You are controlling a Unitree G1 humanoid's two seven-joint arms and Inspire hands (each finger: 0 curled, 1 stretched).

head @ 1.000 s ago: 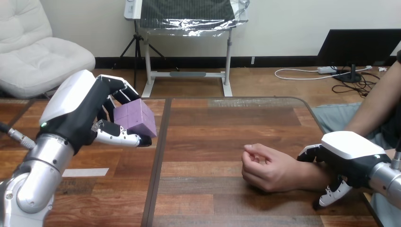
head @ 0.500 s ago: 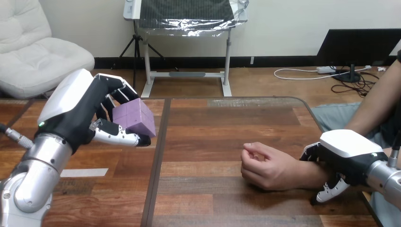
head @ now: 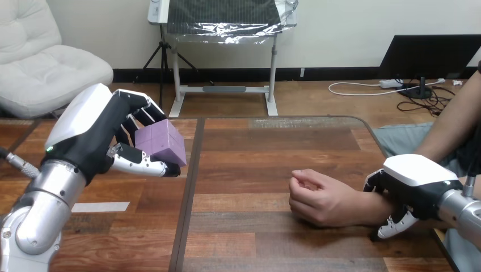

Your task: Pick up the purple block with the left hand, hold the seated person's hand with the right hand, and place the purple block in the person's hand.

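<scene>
We noted the left hand [head: 96, 136] clamped on the purple block [head: 161, 141], raised above the table [head: 272, 147], ready to carry. The right hand [head: 417, 184] wrapped the person's wrist [head: 368, 205], likely steadying it; the person's hand [head: 320, 201] lay curled, not yet open.

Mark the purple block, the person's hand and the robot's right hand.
purple block [head: 163, 145]: head view, its front face.
person's hand [head: 322, 199]: head view, middle of the hand.
right hand [head: 418, 173]: head view, white shell on its back.
</scene>
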